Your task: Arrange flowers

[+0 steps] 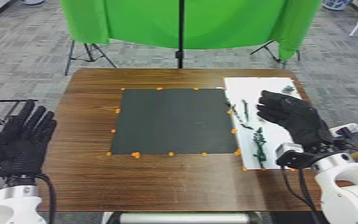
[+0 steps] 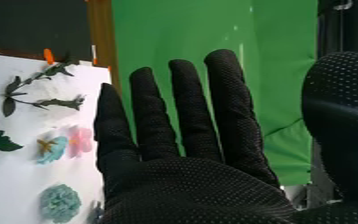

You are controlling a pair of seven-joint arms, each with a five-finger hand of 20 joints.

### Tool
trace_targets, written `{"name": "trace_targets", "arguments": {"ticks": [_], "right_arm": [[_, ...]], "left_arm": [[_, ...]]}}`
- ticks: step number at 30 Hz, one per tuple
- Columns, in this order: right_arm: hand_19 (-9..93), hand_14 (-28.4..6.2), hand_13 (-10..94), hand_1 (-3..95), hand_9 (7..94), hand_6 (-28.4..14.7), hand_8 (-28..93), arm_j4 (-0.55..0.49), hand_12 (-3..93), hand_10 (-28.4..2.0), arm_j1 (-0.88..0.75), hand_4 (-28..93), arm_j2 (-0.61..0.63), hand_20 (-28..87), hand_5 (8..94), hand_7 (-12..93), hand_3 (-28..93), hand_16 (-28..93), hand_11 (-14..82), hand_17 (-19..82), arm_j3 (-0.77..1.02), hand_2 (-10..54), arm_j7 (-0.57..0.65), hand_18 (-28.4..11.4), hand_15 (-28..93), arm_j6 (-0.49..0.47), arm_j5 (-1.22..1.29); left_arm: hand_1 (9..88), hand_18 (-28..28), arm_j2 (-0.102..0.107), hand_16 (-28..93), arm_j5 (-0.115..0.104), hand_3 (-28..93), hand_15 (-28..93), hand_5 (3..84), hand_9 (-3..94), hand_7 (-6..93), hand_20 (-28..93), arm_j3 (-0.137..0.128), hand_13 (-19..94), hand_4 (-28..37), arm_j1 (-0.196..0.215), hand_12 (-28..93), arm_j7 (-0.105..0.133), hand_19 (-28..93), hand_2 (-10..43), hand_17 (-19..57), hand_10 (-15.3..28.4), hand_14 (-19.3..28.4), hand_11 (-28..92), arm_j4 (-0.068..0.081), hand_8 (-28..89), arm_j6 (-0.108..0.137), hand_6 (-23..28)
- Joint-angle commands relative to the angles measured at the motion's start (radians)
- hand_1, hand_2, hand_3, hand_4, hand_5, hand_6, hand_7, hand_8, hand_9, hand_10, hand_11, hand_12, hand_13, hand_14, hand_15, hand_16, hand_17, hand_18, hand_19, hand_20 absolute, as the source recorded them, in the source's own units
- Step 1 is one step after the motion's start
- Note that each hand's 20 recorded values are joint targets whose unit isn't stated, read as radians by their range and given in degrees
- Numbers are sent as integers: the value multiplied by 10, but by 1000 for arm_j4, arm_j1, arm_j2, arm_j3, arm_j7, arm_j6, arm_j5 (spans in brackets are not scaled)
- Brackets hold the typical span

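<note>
Sprig point(image 2: 39, 76), teal bloom point(image 2: 61, 203) lying on white sheet point(image 2: 5, 175); we're expecting light weight, bendy sprig, crushable bloom, favouring gentle stem point(image 2: 25, 102) pinch. Right hand point(image 2: 189, 185) hovering, fingers straight, gripping nothing.

On my feed, the head camera looks forward and down over the whole surface point(image 1: 82, 175), from well back. The other sits close at the right robot hand point(image 1: 291, 117), facing past its palm, the scene turned sideways. Both catch the white sheet point(image 1: 255, 86), dark mat point(image 1: 171, 120) and green cloth point(image 1: 131, 22).
</note>
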Motion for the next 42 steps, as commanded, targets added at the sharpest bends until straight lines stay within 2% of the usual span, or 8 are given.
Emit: {"name": "trace_targets", "arguments": {"ticks": [1,10,17,20,24,31,36,42], "right_arm": [[248,-159,361,211,480,-23,-125,10,101,-131,2,-243,0,154,533,131,859,151,64,118,-1,-35,-12,-165,108,-8,-8],[251,-159,368,223,483,-15,-127,3,102,-127,12,-244,12,158,540,133,856,158,64,120,-7,-59,-3,-167,114,-8,-61],[466,-139,497,249,547,-37,-133,-12,116,-144,-6,-278,79,221,575,145,823,198,110,156,-143,-95,-22,-195,215,331,-784],[548,-117,555,262,611,-33,-137,-11,130,-145,-14,-282,93,239,625,155,806,194,144,173,-175,-95,33,-200,317,399,-1005],[629,-119,569,280,653,-27,-139,-28,168,-152,-39,-283,105,255,651,180,760,196,201,194,-179,-95,135,-206,441,327,-1243],[712,-152,541,285,616,-25,-155,-54,270,-169,-21,-283,123,260,662,277,671,216,469,218,-227,-95,355,-221,677,114,-1378],[766,-160,559,271,618,-23,-167,2,295,-176,-53,-283,141,264,674,365,702,225,542,242,-282,-95,353,-234,729,287,-1607],[791,-162,574,287,628,-25,-168,19,305,-177,-24,-283,201,273,680,412,645,233,560,251,-352,-95,418,-245,742,195,-1635]], "left_arm": [[283,119,-1,-55,-5,769,152,350,268,70,70,6,179,-283,4,47,-2,263,34,-88,140,130,104,3,-97,-3,77],[283,121,-5,-55,-13,770,162,351,269,71,70,10,182,-283,4,47,-3,266,36,-89,140,135,106,3,-97,-10,77],[283,122,-8,-55,-13,771,171,353,271,74,73,11,185,-283,5,49,-6,272,37,-90,140,139,111,2,-97,-10,77],[283,123,-10,-56,-15,772,175,354,272,76,72,11,187,-283,6,50,-9,273,37,-91,141,140,112,3,-97,-8,77],[283,124,-8,-56,-20,772,177,355,274,77,73,17,188,-283,3,52,-6,276,38,-91,142,141,114,3,-97,-5,78],[280,125,-10,-47,-23,773,203,362,290,78,74,20,197,-283,0,63,-10,278,40,-92,149,156,127,4,-95,-3,84],[279,125,-9,-48,-53,773,215,368,299,78,75,25,203,-283,-2,69,-14,280,42,-92,151,158,134,5,-94,-12,86],[279,127,-10,-50,-53,772,220,374,305,78,77,29,206,-283,2,72,-16,281,46,-91,153,157,138,0,-93,9,89]]}}
